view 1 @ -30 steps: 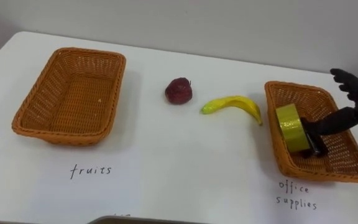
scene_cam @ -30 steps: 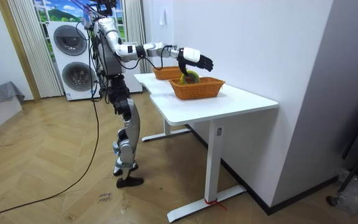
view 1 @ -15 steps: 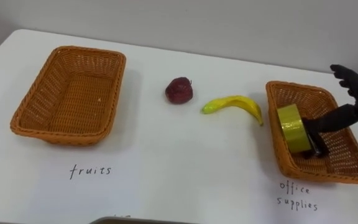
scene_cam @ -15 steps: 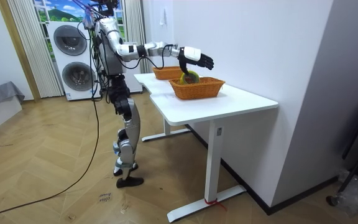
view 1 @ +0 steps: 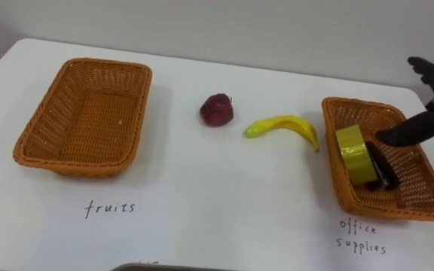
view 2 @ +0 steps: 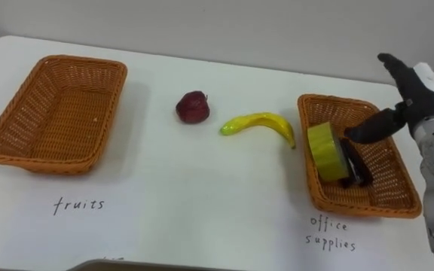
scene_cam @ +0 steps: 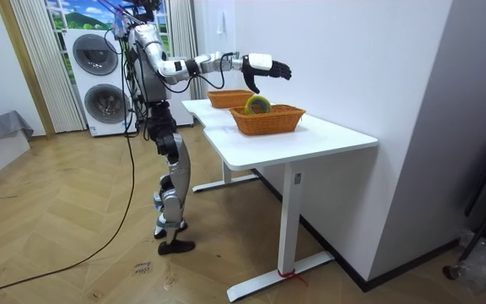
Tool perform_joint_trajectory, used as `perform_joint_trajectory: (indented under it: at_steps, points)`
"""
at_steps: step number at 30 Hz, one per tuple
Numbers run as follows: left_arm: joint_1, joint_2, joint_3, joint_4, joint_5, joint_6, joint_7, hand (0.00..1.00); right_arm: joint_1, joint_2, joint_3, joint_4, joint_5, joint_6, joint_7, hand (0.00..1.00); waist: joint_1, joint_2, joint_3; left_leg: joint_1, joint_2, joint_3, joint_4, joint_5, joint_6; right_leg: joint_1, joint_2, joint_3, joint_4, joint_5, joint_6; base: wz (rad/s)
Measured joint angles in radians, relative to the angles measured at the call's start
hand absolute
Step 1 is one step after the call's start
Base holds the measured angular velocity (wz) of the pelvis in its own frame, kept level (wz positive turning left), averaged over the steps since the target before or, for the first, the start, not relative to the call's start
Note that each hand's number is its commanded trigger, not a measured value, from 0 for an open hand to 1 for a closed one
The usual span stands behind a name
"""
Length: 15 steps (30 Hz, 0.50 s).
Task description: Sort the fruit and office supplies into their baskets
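Your right hand (view 2: pixel 419 94) is hovering above the office-supplies basket (view 2: pixel 368 205), fingers spread wide, gripping nothing. Yellow tape roll (view 2: pixel 326 153) is standing on edge inside.

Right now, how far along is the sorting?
Done: the yellow tape roll lies in the office supplies basket. In hand: nothing; the right hand hovers open above that basket. Left: the apple and banana lie on the table, and the fruit basket holds nothing.
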Motion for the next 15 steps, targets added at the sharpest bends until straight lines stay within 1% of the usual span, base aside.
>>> perform_joint_trajectory:
  at_steps: [3, 10, 13, 14, 15]
  points:
    - [-0.002, 0.0, 0.0, -0.016, 0.0, -0.001, 0.0, 0.0, -0.002, 0.0, 0.0, -0.001, -0.001, 0.0, -0.013, 0.0, 0.001, -0.006, -0.0021, 0.0, 0.0, 0.0, -0.003, 0.0, 0.0, 0.001, 0.0, -0.001, 0.001, 0.0, 0.0, 0.0]
    - [-0.003, 0.0, -0.001, -0.027, -0.001, -0.006, 0.0, 0.0, -0.002, 0.0, 0.0, -0.037, -0.001, 0.0, -0.014, 0.0, 0.003, -0.012, 0.0019, 0.0, 0.0, 0.001, -0.004, 0.0, 0.0, 0.001, 0.0, 0.0, 0.002, 0.0, 0.0, 0.0]
    - [0.0, 0.0, -0.001, -0.026, -0.001, -0.014, 0.0, 0.0, -0.002, 0.0, 0.0, -0.066, -0.001, 0.0, -0.035, 0.0, 0.005, -0.01, 0.0064, 0.003, 0.0, 0.004, -0.005, 0.0, 0.0, 0.001, 0.0, 0.003, 0.001, 0.0, 0.0, -0.03]
    - [0.0, 0.0, -0.001, -0.026, -0.002, -0.016, 0.001, 0.0, -0.002, 0.0, 0.0, -0.076, -0.001, -0.001, -0.046, 0.0, 0.007, -0.008, 0.0107, 0.005, 0.0, 0.005, -0.005, 0.0, 0.0, 0.001, 0.0, 0.004, 0.001, 0.0, 0.0, 0.0]
    - [0.0, 0.0, -0.001, -0.025, -0.002, -0.017, 0.001, 0.0, -0.003, 0.0, 0.0, -0.082, -0.001, -0.002, -0.056, 0.0, 0.009, -0.009, 0.0127, 0.007, 0.0, 0.006, -0.006, 0.0, 0.0, 0.002, 0.0, 0.005, 0.002, 0.0, 0.0, 0.0]
